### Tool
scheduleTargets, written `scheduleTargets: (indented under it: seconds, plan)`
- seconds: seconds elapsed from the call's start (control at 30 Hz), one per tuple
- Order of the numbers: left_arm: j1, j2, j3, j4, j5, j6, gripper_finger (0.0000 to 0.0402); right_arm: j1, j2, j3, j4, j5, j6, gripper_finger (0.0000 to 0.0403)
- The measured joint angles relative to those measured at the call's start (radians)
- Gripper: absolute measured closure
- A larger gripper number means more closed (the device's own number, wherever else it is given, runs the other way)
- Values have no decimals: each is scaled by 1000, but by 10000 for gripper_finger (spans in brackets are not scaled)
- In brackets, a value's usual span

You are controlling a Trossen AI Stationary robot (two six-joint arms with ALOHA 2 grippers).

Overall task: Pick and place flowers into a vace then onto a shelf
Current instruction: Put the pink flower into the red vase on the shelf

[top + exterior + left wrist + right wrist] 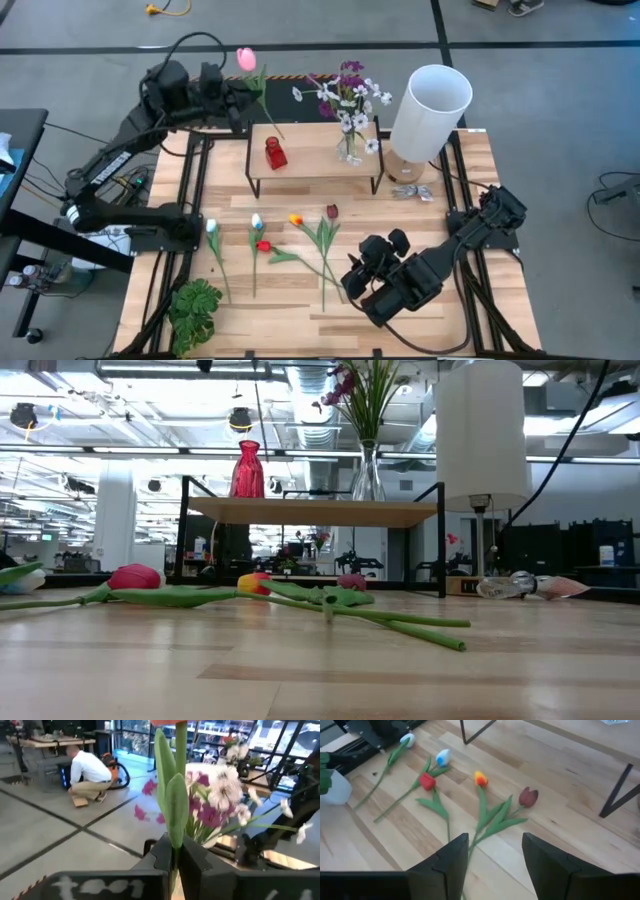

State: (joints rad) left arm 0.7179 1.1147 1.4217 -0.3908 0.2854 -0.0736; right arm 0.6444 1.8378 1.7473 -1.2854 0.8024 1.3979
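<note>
My left gripper is shut on a pink tulip over the far left end of the shelf. The tulip's lower stem end is by the red vase on the shelf. A clear vase on the shelf holds purple and white blossoms. Several tulips lie flat on the table: white, pale blue-white, red, orange and maroon. My right gripper hovers open above the stems near the table's near right. My left gripper pinches the pink tulip's green stem between its two fingers, just below a leaf. The fingers lie across the stem. The tulip is lifted clear, bloom beyond the fingers; whether its lower end touches the red vase cannot be told.
A tall white lamp stands at the shelf's right end, with crumpled clear wrap at its foot. A flowerless green leafy plant sits at the near left corner. Bare wood lies between the tulips and the near edge. A person crouches in the room beyond.
</note>
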Motion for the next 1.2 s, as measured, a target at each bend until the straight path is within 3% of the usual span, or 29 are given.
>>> scheduleTargets:
  seconds: [0.37, 0.53, 1.2]
  plan:
    - [35, 29, 210, -200, 18, 10, 401, 3, 0, 0, 2, 7, 0, 227]
    - [51, 32, 216, -301, 17, 31, 401, 3, 0, 1, 3, 7, -8, 225]
    - [51, 32, 217, -263, 59, -15, 401, 1, 0, 1, 7, 7, -9, 230]
